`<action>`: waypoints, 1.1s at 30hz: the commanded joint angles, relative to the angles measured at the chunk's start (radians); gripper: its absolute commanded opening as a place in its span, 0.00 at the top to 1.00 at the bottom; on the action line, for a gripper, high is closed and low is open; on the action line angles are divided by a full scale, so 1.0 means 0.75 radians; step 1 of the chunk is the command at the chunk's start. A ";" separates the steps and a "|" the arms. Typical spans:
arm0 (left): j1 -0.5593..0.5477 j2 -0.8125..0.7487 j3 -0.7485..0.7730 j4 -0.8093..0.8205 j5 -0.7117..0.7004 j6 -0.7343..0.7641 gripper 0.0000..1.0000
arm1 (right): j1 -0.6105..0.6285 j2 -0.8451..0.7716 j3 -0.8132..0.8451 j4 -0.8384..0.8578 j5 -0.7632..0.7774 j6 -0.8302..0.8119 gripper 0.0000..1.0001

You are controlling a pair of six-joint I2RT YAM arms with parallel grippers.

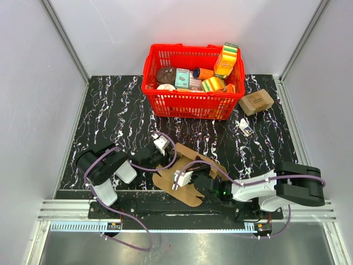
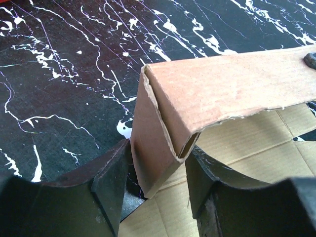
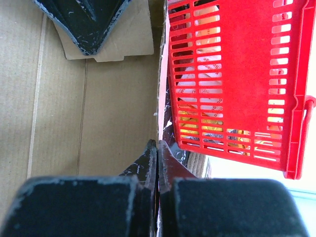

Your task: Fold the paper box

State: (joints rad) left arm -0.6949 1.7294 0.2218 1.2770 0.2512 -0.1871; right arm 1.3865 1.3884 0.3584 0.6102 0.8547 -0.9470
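A: Checking grips. Where's the box (image 1: 187, 194)?
B: Near table (image 1: 121, 121) edge, between both arms. Left gripper (image 2: 158, 173) clamps its doubled wall; right gripper (image 3: 158, 153) pinches a thin upright panel, toward the basket (image 3: 237, 74). Each arm holds its own side.

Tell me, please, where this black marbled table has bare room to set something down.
Widest: far left, between the wall and red plastic basket. A narrower strip separates basket from brown cardboard paper box. Crowded: near edge, around left arm and right arm.
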 commanded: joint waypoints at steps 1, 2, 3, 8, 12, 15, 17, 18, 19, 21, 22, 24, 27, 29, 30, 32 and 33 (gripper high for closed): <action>-0.029 -0.029 0.029 0.353 -0.104 0.020 0.49 | 0.023 0.028 -0.007 0.039 -0.029 0.072 0.98; -0.035 -0.031 0.031 0.353 -0.120 0.022 0.51 | 0.025 0.028 -0.007 0.043 -0.033 0.074 0.98; -0.037 -0.034 0.031 0.351 -0.134 0.020 0.53 | 0.025 0.030 -0.007 0.045 -0.035 0.078 0.98; -0.049 -0.021 0.054 0.351 -0.173 0.018 0.64 | 0.027 0.026 -0.018 0.045 -0.039 0.097 0.98; -0.067 -0.009 0.076 0.349 -0.202 0.018 0.68 | 0.031 0.012 -0.026 0.043 -0.039 0.117 0.98; -0.088 -0.007 0.091 0.347 -0.224 0.024 0.70 | 0.031 0.004 -0.030 0.035 -0.047 0.136 0.97; -0.098 -0.007 0.099 0.339 -0.237 0.033 0.72 | 0.033 0.000 -0.028 0.031 -0.051 0.150 0.96; -0.104 -0.007 0.107 0.332 -0.249 0.039 0.73 | 0.033 0.002 -0.026 0.029 -0.054 0.152 0.96; -0.108 -0.011 0.109 0.320 -0.255 0.047 0.74 | 0.033 0.002 -0.028 0.027 -0.056 0.158 0.95; -0.123 -0.017 0.121 0.296 -0.276 0.065 0.76 | 0.037 0.002 -0.022 0.025 -0.064 0.166 0.94; -0.129 -0.019 0.128 0.285 -0.284 0.071 0.77 | 0.037 0.002 -0.020 0.023 -0.068 0.174 0.92; -0.141 -0.023 0.130 0.271 -0.306 0.090 0.80 | 0.041 0.000 -0.014 0.017 -0.078 0.191 0.90; -0.151 -0.023 0.132 0.263 -0.321 0.102 0.83 | 0.043 0.000 -0.001 0.019 -0.088 0.213 0.87; -0.155 -0.027 0.130 0.261 -0.329 0.110 0.86 | 0.045 -0.010 0.005 0.013 -0.096 0.230 0.84; -0.160 -0.025 0.130 0.261 -0.329 0.114 0.88 | 0.047 -0.012 0.007 0.015 -0.101 0.236 0.83; -0.164 -0.025 0.130 0.259 -0.329 0.123 0.90 | 0.045 -0.021 0.009 0.011 -0.107 0.250 0.82; -0.166 -0.023 0.130 0.257 -0.329 0.125 0.92 | 0.047 -0.025 0.011 0.007 -0.107 0.256 0.81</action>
State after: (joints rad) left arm -0.7982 1.7298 0.2821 1.2316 -0.0090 -0.0959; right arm 1.4075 1.3884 0.3542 0.6312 0.8524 -0.8326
